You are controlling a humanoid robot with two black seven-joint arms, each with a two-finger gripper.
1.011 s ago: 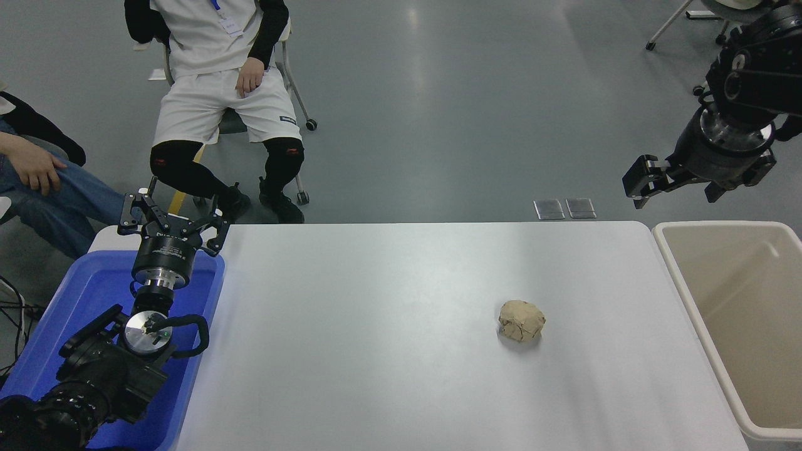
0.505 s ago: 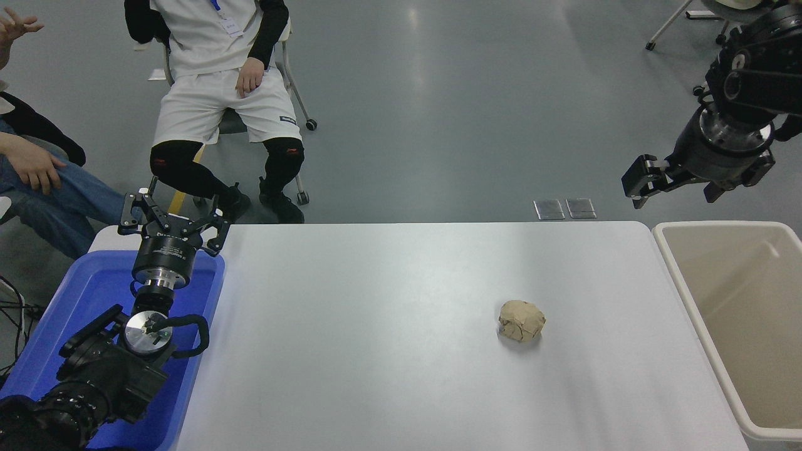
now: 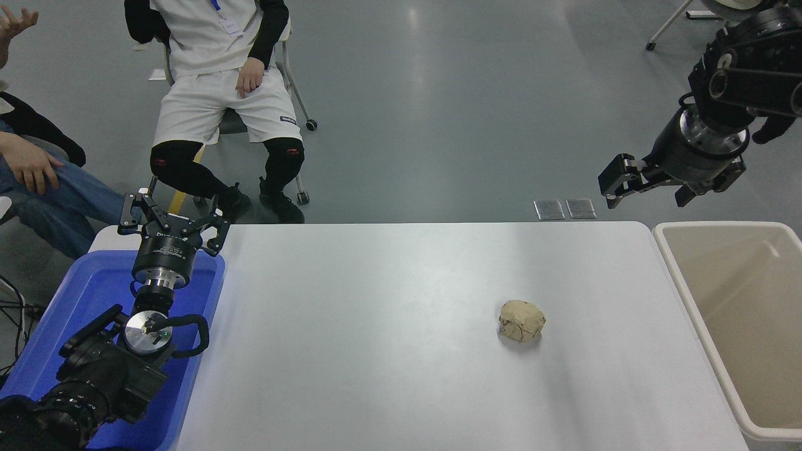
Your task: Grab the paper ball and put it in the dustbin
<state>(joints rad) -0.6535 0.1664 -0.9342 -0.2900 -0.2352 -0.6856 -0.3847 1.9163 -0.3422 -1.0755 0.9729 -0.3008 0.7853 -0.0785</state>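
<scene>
right claw (image 3: 648, 186) spread, empty | paper ball (image 3: 522, 321) on table (image 3: 376, 326)

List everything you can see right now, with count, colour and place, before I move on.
paper ball: one, tan-brown, on the table right of centre
dustbin: one, cream-beige, at the table's right end
table: one, white, centre
tray: one, bright blue, at the table's left end
floor plates: two, grey, beyond the table's far edge
seated people: two, far left side
left gripper: black, open, above the tray
right gripper: black, open, raised beyond the table's far right corner
</scene>
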